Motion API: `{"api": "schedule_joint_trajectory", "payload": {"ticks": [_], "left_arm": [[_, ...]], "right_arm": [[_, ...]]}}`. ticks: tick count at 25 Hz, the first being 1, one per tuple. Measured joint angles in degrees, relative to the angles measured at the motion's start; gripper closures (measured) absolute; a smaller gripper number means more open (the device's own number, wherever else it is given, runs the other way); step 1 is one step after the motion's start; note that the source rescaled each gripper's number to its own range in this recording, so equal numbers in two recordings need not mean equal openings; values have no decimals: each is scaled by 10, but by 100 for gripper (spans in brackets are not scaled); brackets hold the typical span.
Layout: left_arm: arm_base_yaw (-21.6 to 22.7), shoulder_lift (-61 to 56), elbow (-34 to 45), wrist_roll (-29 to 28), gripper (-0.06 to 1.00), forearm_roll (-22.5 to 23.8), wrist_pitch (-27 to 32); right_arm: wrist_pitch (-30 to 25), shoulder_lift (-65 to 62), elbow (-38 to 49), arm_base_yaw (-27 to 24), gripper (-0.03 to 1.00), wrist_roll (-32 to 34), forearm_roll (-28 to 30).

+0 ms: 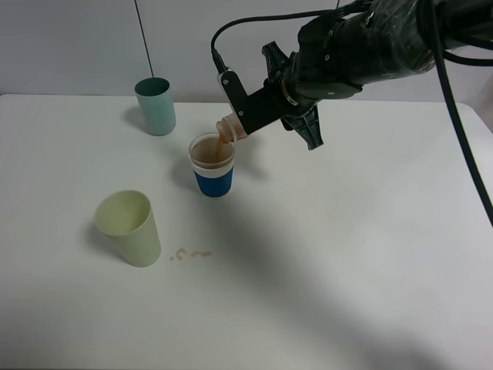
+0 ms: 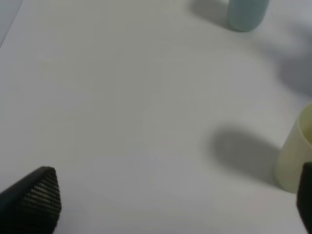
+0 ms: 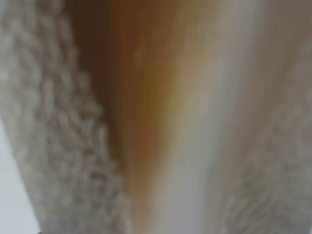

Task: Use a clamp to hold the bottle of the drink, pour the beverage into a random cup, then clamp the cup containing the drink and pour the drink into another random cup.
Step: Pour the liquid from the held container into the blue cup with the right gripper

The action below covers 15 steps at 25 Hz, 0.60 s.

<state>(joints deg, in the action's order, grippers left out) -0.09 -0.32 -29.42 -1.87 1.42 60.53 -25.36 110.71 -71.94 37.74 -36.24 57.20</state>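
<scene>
While my right claw [image 1: 248, 116] grips the tilted bottle [image 1: 226, 126], drink fills the blue cup [image 1: 212, 180]; clamping that cup and pouring it onward remains.

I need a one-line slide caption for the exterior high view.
Right gripper tilts the bottle over the blue cup, pouring brown drink; teal cup and green cup stand aside.

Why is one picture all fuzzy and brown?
Right wrist view: the bottle is so close to the camera that it blurs into brown and white streaks between the fingers. Left wrist view: a bit soft, pale cup casting a shadow. Exterior high view: sharp, soft shadows on the table.
</scene>
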Motion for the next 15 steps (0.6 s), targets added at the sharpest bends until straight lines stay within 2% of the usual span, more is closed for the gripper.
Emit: {"api": "schedule_joint_trajectory", "payload": {"ticks": [15], "left_arm": [[0, 0, 0, 0, 1, 0, 0]], "right_arm": [[-4, 0, 0, 5, 96, 30, 41]]}}
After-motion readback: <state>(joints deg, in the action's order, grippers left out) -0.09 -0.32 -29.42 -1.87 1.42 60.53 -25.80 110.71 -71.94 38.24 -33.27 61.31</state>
